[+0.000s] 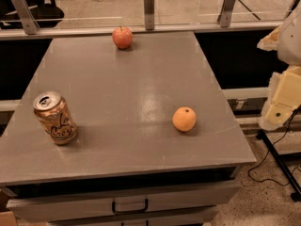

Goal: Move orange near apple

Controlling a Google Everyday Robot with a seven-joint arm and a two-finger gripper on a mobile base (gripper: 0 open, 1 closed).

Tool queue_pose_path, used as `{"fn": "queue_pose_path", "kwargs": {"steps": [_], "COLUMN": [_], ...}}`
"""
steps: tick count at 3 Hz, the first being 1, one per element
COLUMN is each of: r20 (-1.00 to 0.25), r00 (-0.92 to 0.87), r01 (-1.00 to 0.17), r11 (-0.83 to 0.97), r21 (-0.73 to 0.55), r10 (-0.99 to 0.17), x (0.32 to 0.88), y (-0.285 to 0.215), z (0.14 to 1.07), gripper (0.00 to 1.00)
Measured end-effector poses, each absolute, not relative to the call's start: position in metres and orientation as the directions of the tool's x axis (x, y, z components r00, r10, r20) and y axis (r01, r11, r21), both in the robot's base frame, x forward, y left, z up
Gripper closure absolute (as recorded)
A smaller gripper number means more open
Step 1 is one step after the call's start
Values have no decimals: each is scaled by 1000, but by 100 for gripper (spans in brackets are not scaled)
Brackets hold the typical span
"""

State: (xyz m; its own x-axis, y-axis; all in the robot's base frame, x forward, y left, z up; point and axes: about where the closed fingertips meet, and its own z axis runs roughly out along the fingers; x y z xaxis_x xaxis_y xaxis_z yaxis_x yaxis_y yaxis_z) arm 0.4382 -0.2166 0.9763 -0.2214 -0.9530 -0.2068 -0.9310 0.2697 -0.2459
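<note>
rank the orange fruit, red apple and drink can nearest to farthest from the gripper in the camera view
From the pale gripper at the view's right edge:
1. Round orange-yellow orange, right front.
2. Round red apple, far edge, centre.
3. Orange-tan metal drink can, left front.

grey table [131, 79], apple [122, 37] way up top centre by the far edge, orange [184, 119] lower right, drink can [55, 118] lower left — gripper [281, 102] off at right edge
</note>
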Motion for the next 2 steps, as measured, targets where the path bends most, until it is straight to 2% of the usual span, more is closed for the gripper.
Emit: {"fn": "queue_pose_path", "kwargs": {"steps": [1,2], "r20": [-207,-278], "r00": [-221,-181], "r01": [-931,-944], "r11": [270,246], "r21": [-246,-218], "r10": [-953,-943], "x": [438,443], "y": [-217,-201], "z": [976,958], "gripper": [0,0]}}
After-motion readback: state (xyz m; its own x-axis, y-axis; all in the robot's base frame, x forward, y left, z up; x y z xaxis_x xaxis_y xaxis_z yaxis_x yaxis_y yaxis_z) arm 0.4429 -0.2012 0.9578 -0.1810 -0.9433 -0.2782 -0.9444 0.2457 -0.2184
